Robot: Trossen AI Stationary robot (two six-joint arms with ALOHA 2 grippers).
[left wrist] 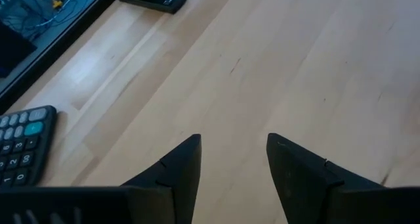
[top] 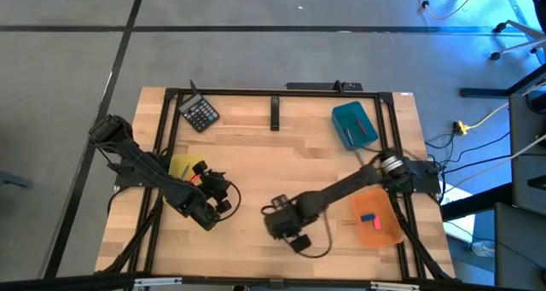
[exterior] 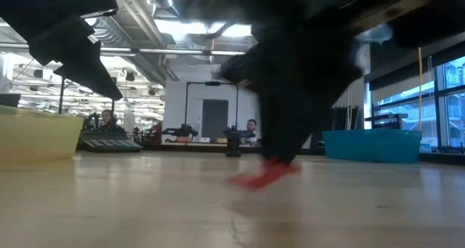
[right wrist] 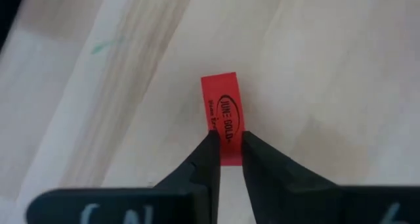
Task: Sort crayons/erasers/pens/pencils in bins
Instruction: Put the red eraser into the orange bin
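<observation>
Starting from the wooden table [top: 256, 154], we see our right gripper [right wrist: 226, 148] low near its front edge, fingers clamped on the red eraser [right wrist: 222, 112], a small flat block whose long axis runs straight ahead between them; the orange bin [top: 375, 218] sits just beside; our left gripper [left wrist: 233, 152] waits parted

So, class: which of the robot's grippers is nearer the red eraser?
Right. The right gripper is closed on the red eraser at the table's front middle; the left gripper sits open, off to its left.
</observation>
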